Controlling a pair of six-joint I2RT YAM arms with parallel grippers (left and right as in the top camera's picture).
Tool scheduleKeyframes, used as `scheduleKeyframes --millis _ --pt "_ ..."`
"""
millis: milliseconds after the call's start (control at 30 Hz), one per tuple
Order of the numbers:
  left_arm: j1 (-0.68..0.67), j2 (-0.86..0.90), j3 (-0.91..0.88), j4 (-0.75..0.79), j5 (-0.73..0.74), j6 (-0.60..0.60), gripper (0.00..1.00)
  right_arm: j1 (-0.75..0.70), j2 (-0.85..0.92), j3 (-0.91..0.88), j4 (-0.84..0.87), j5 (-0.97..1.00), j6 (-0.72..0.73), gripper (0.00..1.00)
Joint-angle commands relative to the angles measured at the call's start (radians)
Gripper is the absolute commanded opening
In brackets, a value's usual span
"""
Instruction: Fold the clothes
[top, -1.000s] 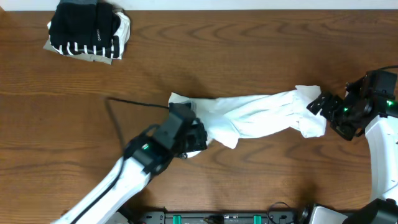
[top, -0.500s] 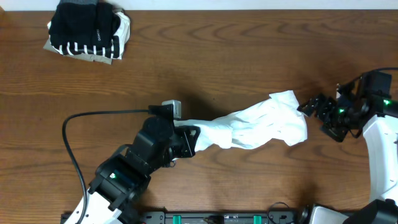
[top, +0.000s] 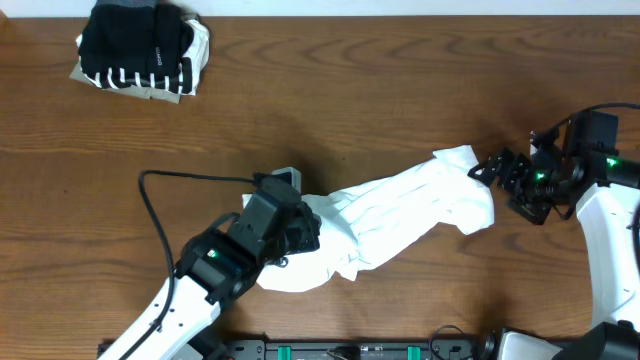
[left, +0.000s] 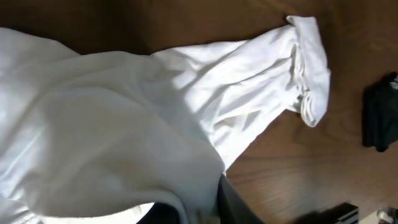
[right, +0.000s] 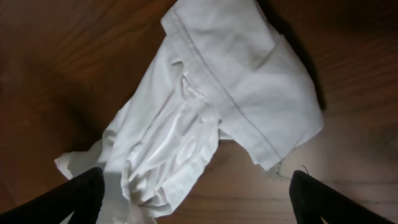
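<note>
The white T-shirt (top: 400, 205) lies bunched in a long diagonal band across the middle of the table. My left gripper (top: 305, 233) is at its lower left end. In the left wrist view the T-shirt (left: 124, 118) drapes over the gripper (left: 199, 210), and a fold runs down between its two dark fingers. My right gripper (top: 490, 172) stands open just off the shirt's right end, touching nothing. In the right wrist view a hemmed sleeve (right: 249, 81) lies ahead of the right gripper (right: 198, 202), whose fingers are spread wide.
A folded pile of black, striped and beige clothes (top: 140, 52) sits at the far left corner. A black cable (top: 150, 205) loops in the air left of my left arm. Bare wooden table (top: 400, 90) lies behind the shirt.
My left arm swung and dragged the shirt's left end toward the front edge, so the whole shirt slid left. The right gripper followed slightly left, still open.
</note>
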Motion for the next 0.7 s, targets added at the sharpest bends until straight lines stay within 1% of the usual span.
scheduleKeyframes --millis 0,33,67,133,233,300,500,667 --pt "0.003 0.002 0.01 -0.002 -0.001 -0.002 0.17 0.009 -0.016 0.008 0.005 -0.011 -0.014 0.93" --pt "0.003 0.001 0.01 0.0 0.002 -0.002 0.16 0.01 -0.016 0.008 0.006 -0.011 -0.014 0.93" --pt "0.003 0.001 0.01 0.005 0.008 -0.002 0.1 0.01 -0.016 0.008 0.006 -0.011 -0.014 0.93" --pt "0.003 0.0 0.01 0.037 0.04 -0.002 0.06 0.011 -0.016 0.008 0.009 -0.011 -0.014 0.93" --pt "0.003 -0.01 0.012 0.131 0.098 -0.002 0.06 0.014 -0.016 0.008 0.015 -0.011 -0.014 0.93" --pt "0.007 -0.038 0.014 0.166 0.097 -0.018 0.06 0.02 -0.015 0.008 0.013 -0.011 -0.014 0.93" --pt "0.035 -0.116 0.052 0.2 0.101 -0.023 0.06 0.064 -0.015 -0.003 0.024 -0.012 -0.01 0.94" --pt "0.033 -0.175 0.114 0.2 0.135 -0.024 0.06 0.13 -0.015 -0.028 0.071 -0.015 0.068 0.94"
